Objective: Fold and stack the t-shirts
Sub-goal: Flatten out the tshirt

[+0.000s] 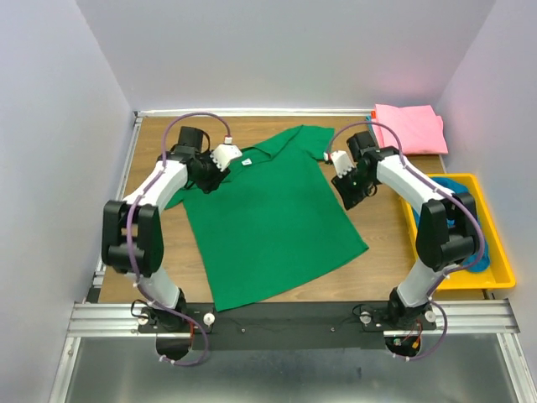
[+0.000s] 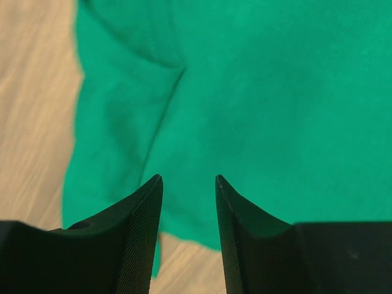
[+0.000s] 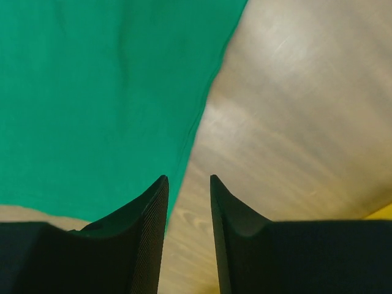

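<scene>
The plain green short-sleeved fabric t-shirt (image 1: 268, 218) lay spread flat on the wooden tabletop (image 1: 382, 239). The left hand (image 2: 188, 179) hung over one sleeve and the right hand (image 3: 187, 177) over the opposite edge. Both stood partly open, gripping nothing.

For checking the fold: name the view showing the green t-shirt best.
Top external: nearly the whole green t-shirt shows, spread flat. Left wrist gives only a wrinkled edge patch; right wrist only two edges.
</scene>
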Available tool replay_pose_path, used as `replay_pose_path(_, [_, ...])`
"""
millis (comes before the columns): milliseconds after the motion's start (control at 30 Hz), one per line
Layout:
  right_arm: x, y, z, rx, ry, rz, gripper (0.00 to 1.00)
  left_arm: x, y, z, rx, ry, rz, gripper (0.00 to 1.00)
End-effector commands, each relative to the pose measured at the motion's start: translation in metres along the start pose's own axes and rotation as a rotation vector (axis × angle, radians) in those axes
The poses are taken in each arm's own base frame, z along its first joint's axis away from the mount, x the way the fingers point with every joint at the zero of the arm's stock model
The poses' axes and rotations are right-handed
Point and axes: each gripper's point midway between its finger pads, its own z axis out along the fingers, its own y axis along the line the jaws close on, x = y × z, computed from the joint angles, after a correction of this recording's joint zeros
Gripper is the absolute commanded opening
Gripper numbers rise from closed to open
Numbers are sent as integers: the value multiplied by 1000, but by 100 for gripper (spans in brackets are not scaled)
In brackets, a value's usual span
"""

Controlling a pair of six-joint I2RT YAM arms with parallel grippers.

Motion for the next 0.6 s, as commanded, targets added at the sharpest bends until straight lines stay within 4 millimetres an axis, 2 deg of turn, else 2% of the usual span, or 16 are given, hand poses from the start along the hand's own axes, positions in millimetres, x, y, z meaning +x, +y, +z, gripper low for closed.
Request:
replay_pose_path(0, [31, 14, 11, -42, 96, 41, 40, 1, 3, 28, 35, 41, -1, 49])
replay_pose_path(133, [44, 7, 29, -2, 132, 50, 39, -14, 11, 50, 51, 31, 0, 52])
replay_pose_path(167, [49, 8, 35, -6, 150, 55, 39, -9, 8, 60, 71, 49, -5, 52])
replay_pose_path(333, [58, 7, 49, 4, 177, 67, 39, 0, 12, 83, 78, 95, -9, 52])
replay_pose_path(500, [64, 8, 55, 2, 196, 69, 39, 8, 19, 94, 53, 128, -15, 51])
replay_pose_path(567, [69, 7, 57, 8, 207, 69, 39, 5, 23, 96, 46, 124, -15, 47])
